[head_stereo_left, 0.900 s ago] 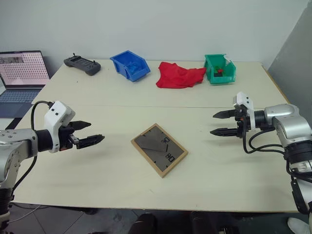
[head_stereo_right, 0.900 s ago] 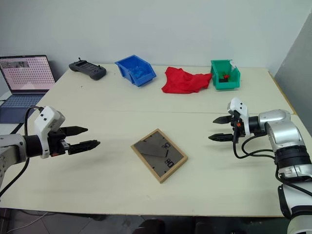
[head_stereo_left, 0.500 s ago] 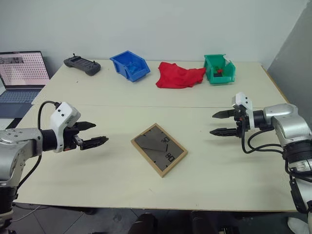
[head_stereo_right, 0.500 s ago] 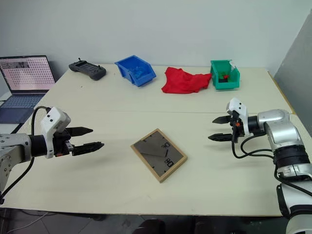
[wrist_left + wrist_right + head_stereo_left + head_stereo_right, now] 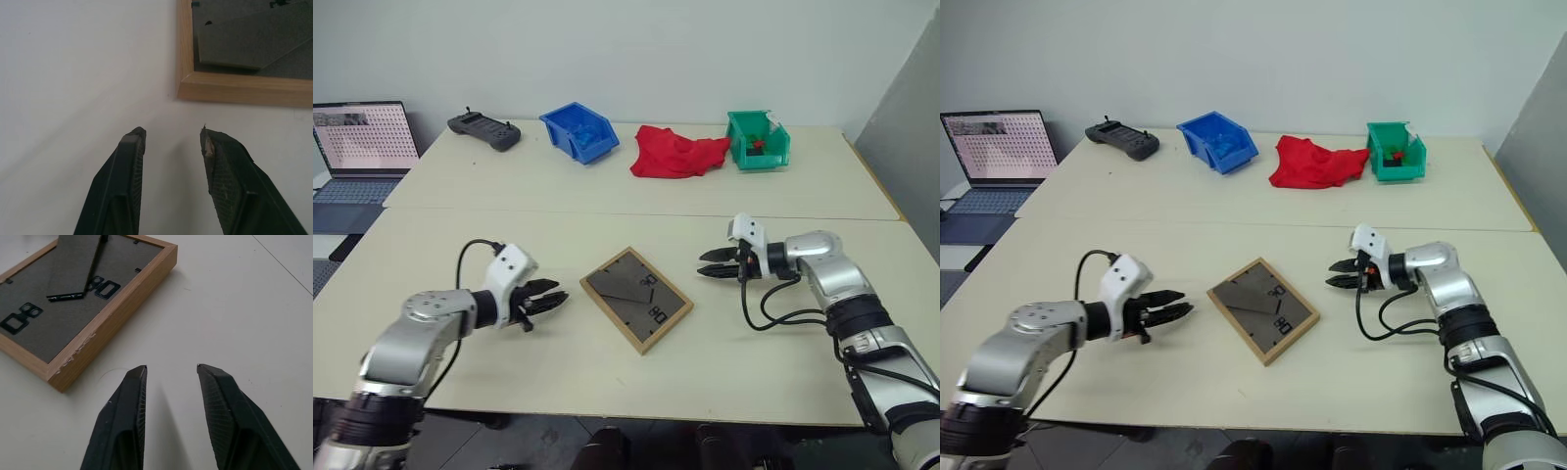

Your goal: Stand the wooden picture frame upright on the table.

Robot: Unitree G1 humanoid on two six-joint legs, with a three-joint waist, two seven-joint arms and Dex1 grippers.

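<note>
1. Left gripper (image 5: 551,299): hovered low over the near half of the table (image 5: 754,372), pointing toward the frame's near-left corner. Fingers (image 5: 128,161) stood apart with nothing between them; the tips were near the frame and not touching it.

2. Frame (image 5: 637,299): lay flat and face down near the table's middle, turned corner-on to the near edge. Light wood border, dark grey-brown back uppermost, black hangers and the stand flap showing on the back. It sat between the two grippers, free of both.

3. Right gripper (image 5: 710,262): hung just above the table beside the frame's right corner, pointing at it from the right. Fingers (image 5: 129,396) were parted, empty, with bare tabletop in the gap; a black cable looped below the wrist.

4. Seam: ran across the table from side to side, just beyond the frame and the grippers.

5. Red cloth (image 5: 675,154): lay crumpled on the far half, between the two bins.

6. Blue bin (image 5: 578,132): stood left of the cloth, on the far half.

7. Green bin (image 5: 758,140): stood right of the cloth, with small items inside, too small to tell apart.

8. Controller (image 5: 483,129): dark grey, lay at the far-left corner.

9. Laptop (image 5: 364,147): stood open off the table's left edge, screen lit.
</note>
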